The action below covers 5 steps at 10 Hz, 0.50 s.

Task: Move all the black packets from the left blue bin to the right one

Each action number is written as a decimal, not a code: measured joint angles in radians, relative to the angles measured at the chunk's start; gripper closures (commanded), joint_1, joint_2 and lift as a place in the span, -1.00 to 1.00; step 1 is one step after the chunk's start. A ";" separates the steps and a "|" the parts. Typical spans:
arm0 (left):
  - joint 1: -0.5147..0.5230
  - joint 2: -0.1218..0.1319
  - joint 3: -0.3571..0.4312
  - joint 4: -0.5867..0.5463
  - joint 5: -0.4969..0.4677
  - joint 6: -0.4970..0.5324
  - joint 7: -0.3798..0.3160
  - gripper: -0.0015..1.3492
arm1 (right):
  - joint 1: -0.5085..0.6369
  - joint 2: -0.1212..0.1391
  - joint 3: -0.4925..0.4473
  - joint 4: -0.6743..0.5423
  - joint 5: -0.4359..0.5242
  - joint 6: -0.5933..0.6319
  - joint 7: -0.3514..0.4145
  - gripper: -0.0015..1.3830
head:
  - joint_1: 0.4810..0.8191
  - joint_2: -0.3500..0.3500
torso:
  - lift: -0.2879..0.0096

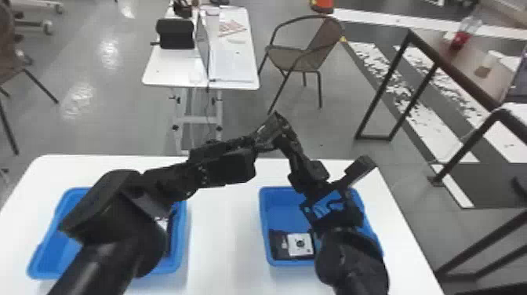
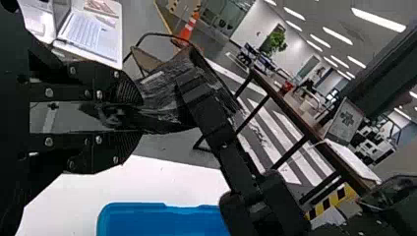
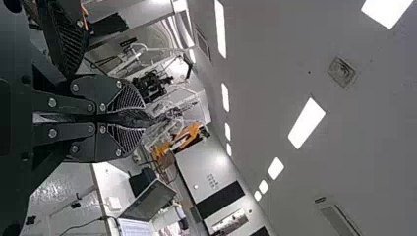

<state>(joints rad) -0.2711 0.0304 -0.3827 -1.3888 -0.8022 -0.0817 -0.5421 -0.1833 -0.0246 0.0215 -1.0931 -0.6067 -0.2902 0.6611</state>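
white tbl (image 1: 223, 235); blk packet (image 1: 267, 128), long axis l. tool (image 1: 257, 145) to r. tool (image 1: 281, 137)

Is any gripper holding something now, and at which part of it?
The right gripper holds a black packet near the end away from the left gripper. Its other end lies inside the left gripper; how firmly, I cannot tell.

shiny grey floor (image 1: 125, 117); brown chair (image 1: 288, 59) beside a white desk (image 1: 168, 68); bright ceiling lights (image 3: 306, 123)
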 measured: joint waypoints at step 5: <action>0.270 -0.030 0.355 -0.255 0.176 0.076 0.001 -0.81 | 0.081 -0.053 -0.111 -0.002 0.015 -0.009 -0.042 0.84 | 0.27 -0.36 | 0.94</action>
<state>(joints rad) -0.0011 0.0007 -0.0279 -1.6436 -0.6263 -0.0055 -0.5410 -0.1027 -0.0774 -0.0892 -1.0951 -0.5922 -0.2991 0.6188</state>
